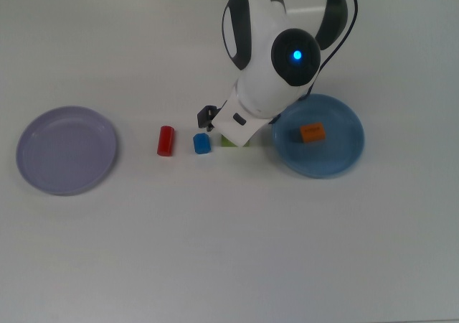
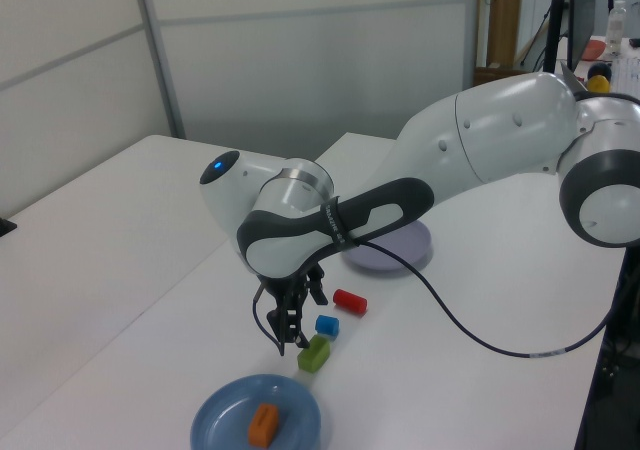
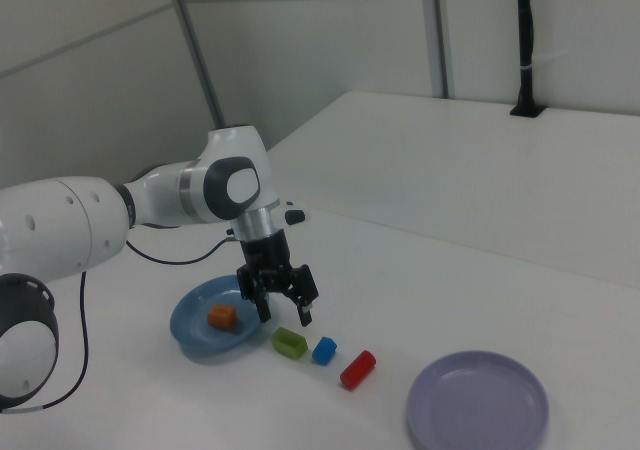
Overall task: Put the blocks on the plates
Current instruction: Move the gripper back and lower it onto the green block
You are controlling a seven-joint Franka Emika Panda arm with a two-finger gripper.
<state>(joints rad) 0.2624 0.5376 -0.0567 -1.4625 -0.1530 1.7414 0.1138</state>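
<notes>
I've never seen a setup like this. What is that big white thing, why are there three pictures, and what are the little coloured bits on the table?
The big white thing is a robot arm. At its tip is a gripper, a two-fingered claw; here it is open and holds nothing.

The three pictures show one moment from three cameras: one looks straight down, and two look across the white table from different sides.

On the table lie two plates. The light blue plate has an orange block on it. The lavender plate has nothing on it. Between the plates, in a row, lie a red cylinder, a blue block and a green block. In the top view the arm hides most of the green one.

The gripper hangs just above the green block, apart from it.
</notes>
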